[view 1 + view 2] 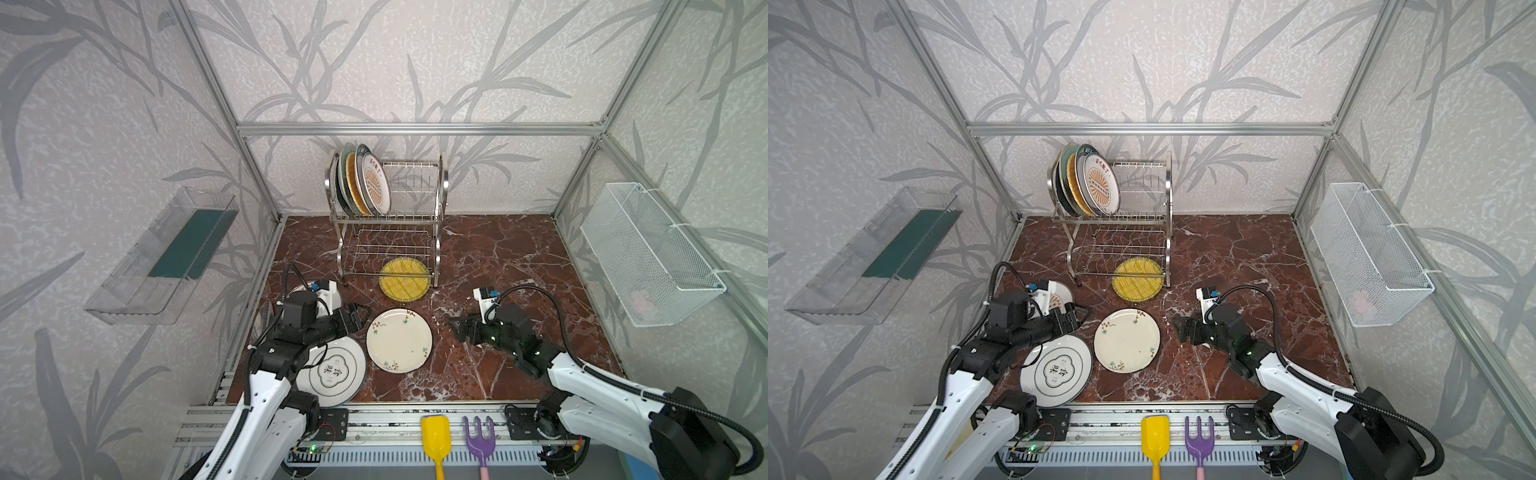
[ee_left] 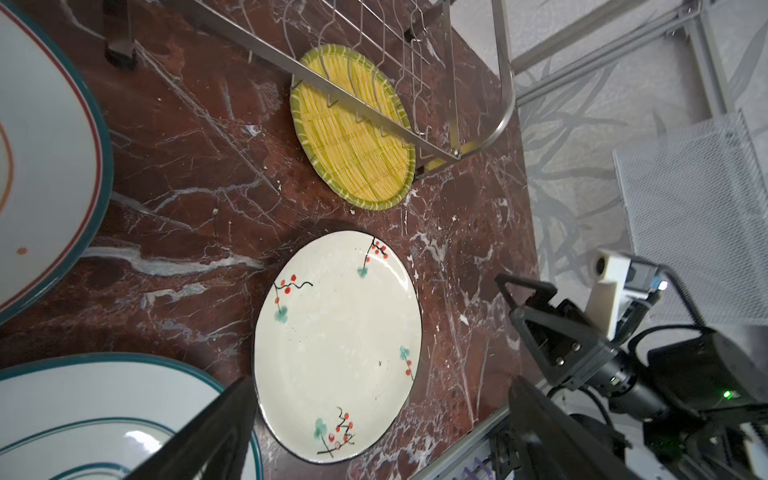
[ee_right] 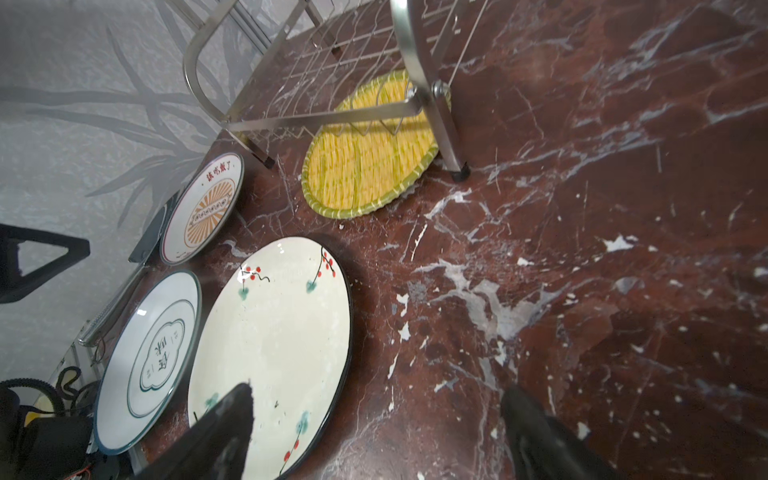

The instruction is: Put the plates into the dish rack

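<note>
**Dish rack** [image 1: 443,187]: stands upright at the rear centre of the red-brown marble worktop [image 1: 511,257] in both top views. At the left end of its upper tier a group of plates stands on edge in the slot wires. The frontmost is an orange-sunburst plate [image 1: 375,188]. An orange woven-look rim and darker rims show behind it, but the count cannot be made out.

**Plates on the worktop**
- Yellow striped plate [image 1: 404,279]: lies flat at the rack's front right foot, with its far portion under the lower tier's wires.
- Cream floral plate [image 1: 399,340]: lies flat at centre frame, below the yellow striped plate and apart from it.
- Chinese-character plate [image 1: 332,372]: lies to the lower left of the cream floral plate, just beside it. The left arm covers part of it.
- Second orange-sunburst plate [image 1: 1061,297]: sits at the left of the worktop, largely hidden behind the left wrist camera in both top views.

**Left gripper** [image 1: 360,318]: released, jaws wide, nothing between them. It is positioned just beside the upper left rim of the cream floral plate.

**Right gripper** [image 1: 455,328]: released, jaws wide, nothing grasped. It is positioned to the right of the cream floral plate, pointing toward it. It is not in contact with the worktop.

**Fixtures:** clear tray [image 1: 162,257] on the left wall; white mesh basket [image 1: 648,253] on the right wall.
</note>
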